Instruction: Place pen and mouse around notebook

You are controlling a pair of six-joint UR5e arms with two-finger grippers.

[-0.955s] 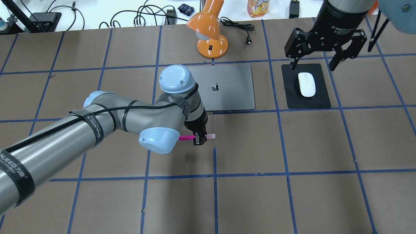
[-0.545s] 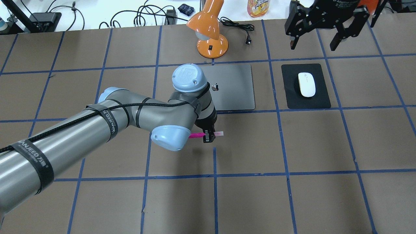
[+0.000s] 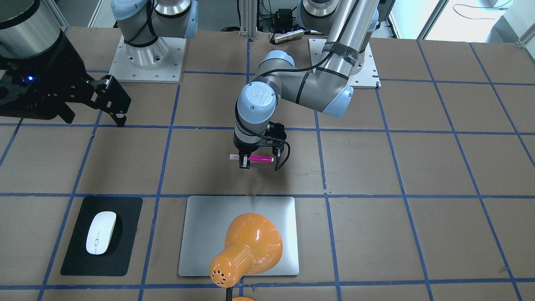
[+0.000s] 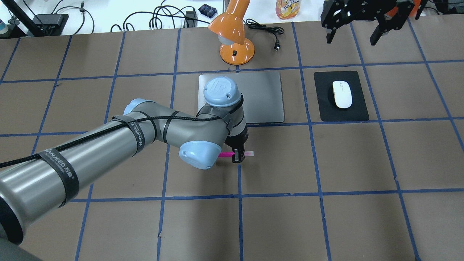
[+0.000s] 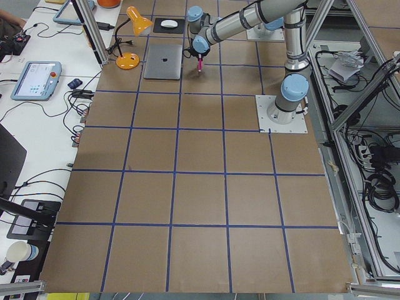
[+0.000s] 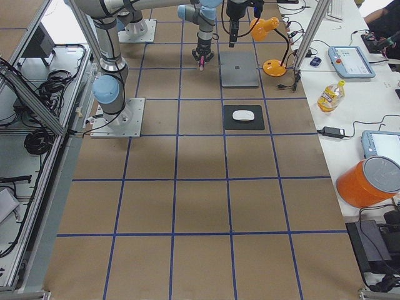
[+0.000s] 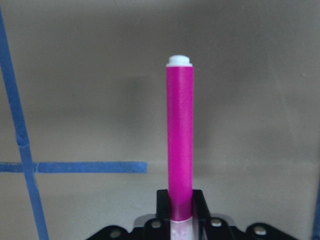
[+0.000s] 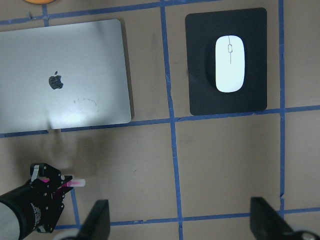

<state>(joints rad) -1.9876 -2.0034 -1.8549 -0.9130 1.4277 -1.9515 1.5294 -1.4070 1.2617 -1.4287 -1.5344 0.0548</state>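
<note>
My left gripper [image 4: 237, 156] is shut on the magenta pen [image 4: 226, 154], gripping it near its white end and holding it level just above the table. It hangs a short way off the robot-side edge of the silver notebook [image 4: 264, 98]. The left wrist view shows the pen [image 7: 180, 140] sticking out from the closed fingers. The white mouse [image 4: 342, 94] lies on a black pad [image 4: 357, 113] to the right of the notebook. My right gripper [image 4: 351, 36] is open and empty, high above the table on the robot's side of the mouse; its view looks down on the mouse [image 8: 230, 63] and the notebook [image 8: 65, 75].
An orange desk lamp [image 4: 235, 40] stands just behind the notebook, its shade leaning over the slab in the front-facing view [image 3: 250, 246]. Cables, a power plug and a drink bottle [image 4: 288, 8] lie along the far edge. Blue tape lines grid the brown table.
The left arm has carried the pen rightward along the notebook's near edge. The right gripper has pulled up and toward the mouse from the robot's side, staying open.
</note>
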